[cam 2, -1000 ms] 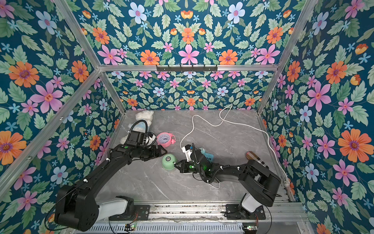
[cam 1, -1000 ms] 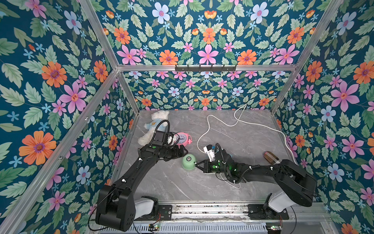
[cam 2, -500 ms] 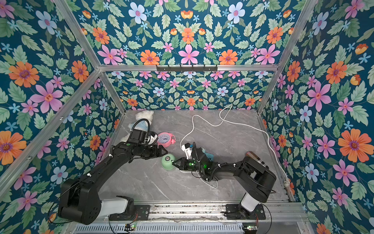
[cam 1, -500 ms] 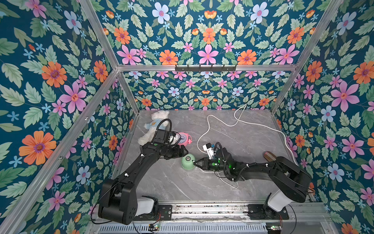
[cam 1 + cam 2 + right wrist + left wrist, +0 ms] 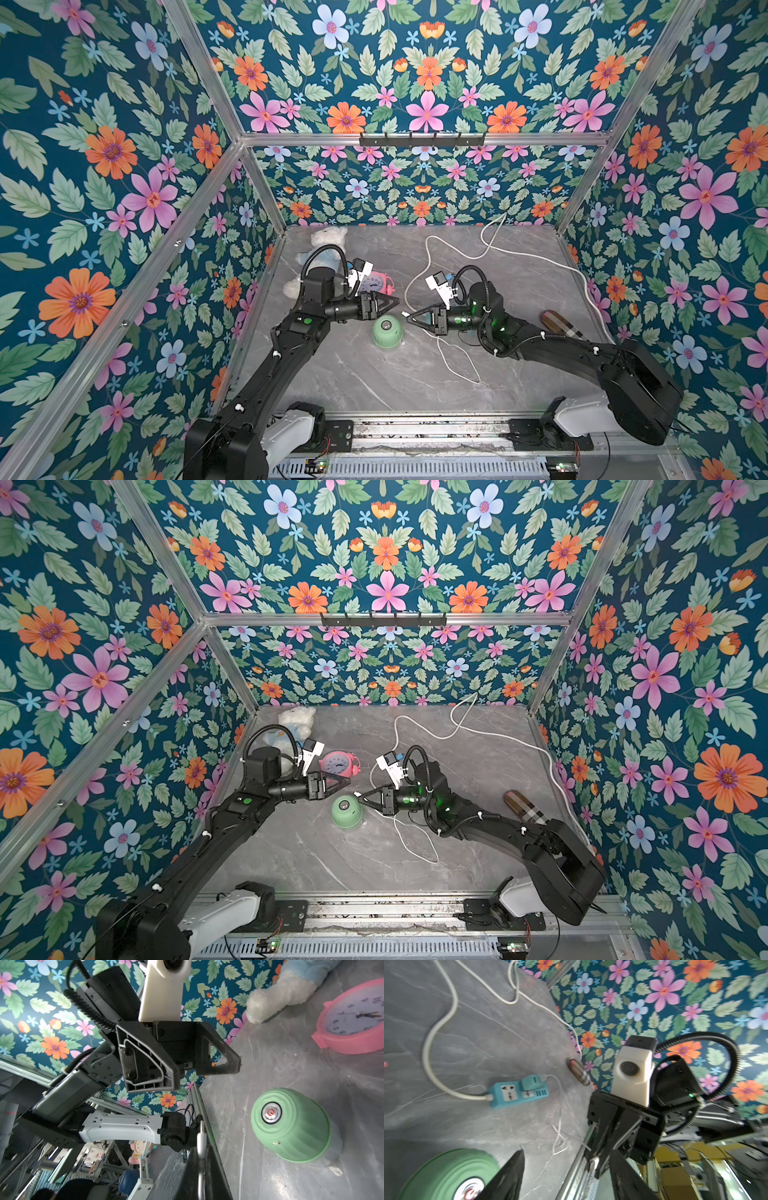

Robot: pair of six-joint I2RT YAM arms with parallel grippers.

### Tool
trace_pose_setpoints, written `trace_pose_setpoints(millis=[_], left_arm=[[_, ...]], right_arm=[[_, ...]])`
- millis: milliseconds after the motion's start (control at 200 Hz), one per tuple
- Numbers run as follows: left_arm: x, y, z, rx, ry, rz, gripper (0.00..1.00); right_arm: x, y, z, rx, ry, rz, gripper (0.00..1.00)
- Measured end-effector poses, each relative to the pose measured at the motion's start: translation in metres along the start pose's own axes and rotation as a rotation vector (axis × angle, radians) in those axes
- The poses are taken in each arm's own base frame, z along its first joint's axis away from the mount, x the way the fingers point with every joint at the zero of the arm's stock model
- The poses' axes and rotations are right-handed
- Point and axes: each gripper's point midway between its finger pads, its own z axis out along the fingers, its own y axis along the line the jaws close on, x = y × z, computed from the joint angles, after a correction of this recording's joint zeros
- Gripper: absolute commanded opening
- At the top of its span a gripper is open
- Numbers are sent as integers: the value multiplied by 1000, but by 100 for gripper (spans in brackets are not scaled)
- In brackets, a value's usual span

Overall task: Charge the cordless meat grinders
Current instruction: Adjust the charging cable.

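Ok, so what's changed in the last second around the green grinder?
Both hands lifted away from the mint-green grinder. The left hand rose from beside it, its jaws narrowing but empty. The right hand came up off its side, still pinching the white plug. The grinder, pink clock and plush toy stayed put, and the plug is not in.

grey marble-look tabletop (image 5: 353, 386) inside dark floral-papered walls (image 5: 104, 166) (aluminium frame rails (image 5: 291, 139))

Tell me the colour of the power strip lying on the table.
The power strip is teal-blue; the left wrist view shows it best.
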Motion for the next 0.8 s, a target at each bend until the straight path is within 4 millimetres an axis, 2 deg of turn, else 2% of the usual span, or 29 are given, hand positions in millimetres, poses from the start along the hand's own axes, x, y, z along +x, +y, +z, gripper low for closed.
trace_pose_setpoints(millis=[185,295,481,561,606,651,801], left_arm=[[-7,-34,-3,152,-13,21,43],[-10,-46,-5,193,-6,43,43],[-9,-47,-4,193,17,43,46],[-9,-45,-3,180,26,41,56],[-8,-43,-3,171,29,42,58],[-7,-42,-3,164,33,37,57],[-4,-40,-3,160,40,42,45]], right_arm=[[-11,13,7,-75,48,-53,0],[-13,13,11,-109,67,-62,0],[-18,17,15,-153,75,-77,0],[-17,21,14,-170,80,-88,0],[-17,22,13,-174,81,-93,0],[-15,23,12,-177,84,-102,0],[-19,26,4,-177,76,-139,0]])
